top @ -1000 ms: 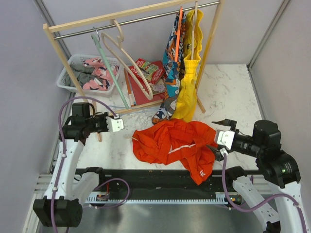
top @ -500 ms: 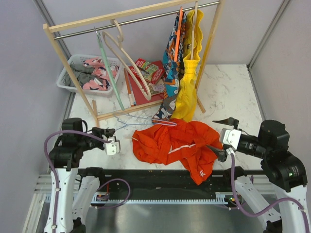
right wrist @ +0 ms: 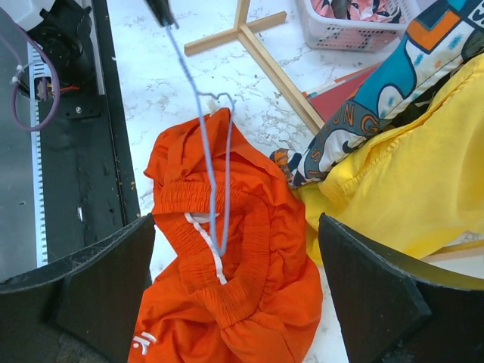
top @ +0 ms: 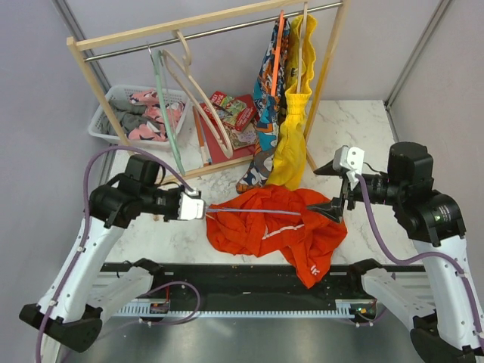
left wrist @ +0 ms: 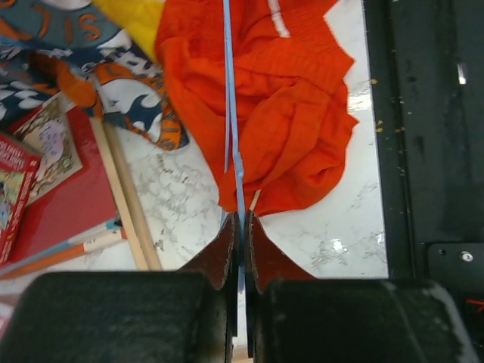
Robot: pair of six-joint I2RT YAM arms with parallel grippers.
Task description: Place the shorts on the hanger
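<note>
The orange-red shorts (top: 265, 231) lie crumpled on the marble table near the front edge. My left gripper (top: 193, 206) is shut on one end of the thin light-blue hanger (top: 257, 211), which reaches rightward over the shorts. In the left wrist view the hanger (left wrist: 231, 113) runs from my shut gripper (left wrist: 242, 221) across the shorts (left wrist: 287, 106). My right gripper (top: 333, 190) is open above the right side of the shorts. In the right wrist view the hanger (right wrist: 203, 136) ends above the shorts (right wrist: 257, 318), between my wide-open fingers (right wrist: 83, 287).
A wooden clothes rack (top: 98, 87) stands behind, with beige hangers (top: 208, 106), a teal hanger (top: 168, 113), a patterned garment (top: 266, 83) and a yellow garment (top: 291, 128). A white basket (top: 102, 121) and red books (top: 231, 125) sit beneath it.
My left gripper has moved right and up with the hanger, which now reaches over the shorts. My right gripper has risen and shifted towards the rack, staying open.
</note>
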